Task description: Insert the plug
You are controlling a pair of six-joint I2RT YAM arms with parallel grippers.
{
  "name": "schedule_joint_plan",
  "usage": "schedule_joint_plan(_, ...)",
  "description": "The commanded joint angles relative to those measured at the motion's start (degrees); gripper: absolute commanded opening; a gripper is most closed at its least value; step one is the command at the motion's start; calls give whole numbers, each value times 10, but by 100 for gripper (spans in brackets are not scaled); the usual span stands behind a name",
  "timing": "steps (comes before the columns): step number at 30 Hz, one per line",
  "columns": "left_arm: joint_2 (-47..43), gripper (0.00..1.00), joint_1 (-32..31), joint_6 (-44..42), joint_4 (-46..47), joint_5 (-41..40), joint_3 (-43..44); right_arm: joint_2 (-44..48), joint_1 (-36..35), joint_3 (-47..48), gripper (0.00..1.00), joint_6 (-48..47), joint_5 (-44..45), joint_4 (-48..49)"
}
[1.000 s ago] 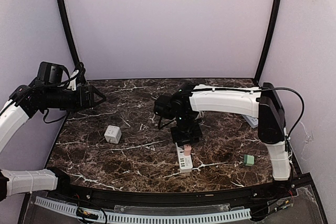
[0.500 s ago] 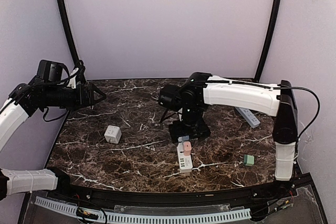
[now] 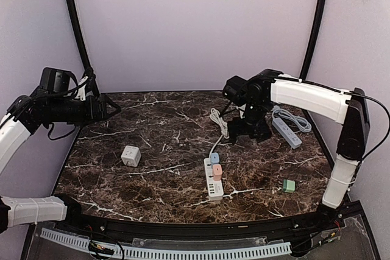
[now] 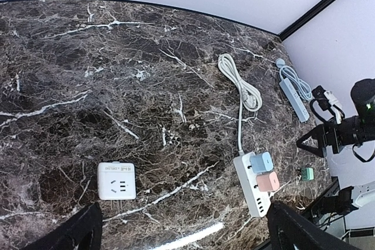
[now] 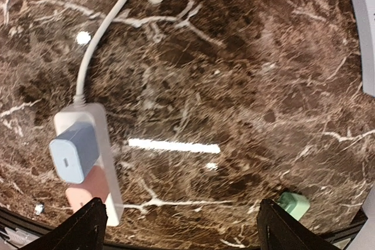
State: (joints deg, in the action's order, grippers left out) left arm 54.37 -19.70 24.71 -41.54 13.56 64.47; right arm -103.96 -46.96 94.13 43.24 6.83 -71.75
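A white power strip (image 3: 213, 182) lies near the front middle of the marble table, with a blue plug (image 3: 214, 158) and a pink plug (image 3: 217, 168) seated side by side in its sockets. The right wrist view shows the strip (image 5: 104, 162) at lower left, carrying the blue plug (image 5: 73, 151) and the pink plug (image 5: 88, 191). My right gripper (image 3: 250, 129) hangs above the table behind and to the right of the strip, open and empty (image 5: 181, 229). My left gripper (image 3: 113, 111) is raised at the far left, open and empty (image 4: 187, 232), looking down on the strip (image 4: 251, 187).
A white cube adapter (image 3: 131, 155) sits left of centre. A small green plug (image 3: 289, 185) lies at the front right. A grey-blue power strip (image 3: 286, 131) with its cable rests at the back right. The white strip's cord coils (image 3: 218, 123) behind it.
My right gripper has opened, let go of the blue plug and pulled up and back to the right, away from the strip. The left arm has hardly moved.
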Motion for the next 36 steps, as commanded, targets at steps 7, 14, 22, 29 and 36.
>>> schedule_joint_plan(7,-25,100,4,23,-38,-48,12,-23,158,10,85,-138,49,65)
schedule_joint_plan(14,-39,100,4,58,-33,-74,-3,-77,257,67,83,-188,19,88)
schedule_joint_plan(22,-54,100,4,137,22,-61,-54,-139,349,135,83,-214,-22,105)
schedule_joint_plan(29,-37,100,4,173,52,-47,-60,-189,397,164,85,-235,-10,131)
schedule_joint_plan(36,15,100,4,184,67,-31,-41,-232,419,180,89,-256,-5,144)
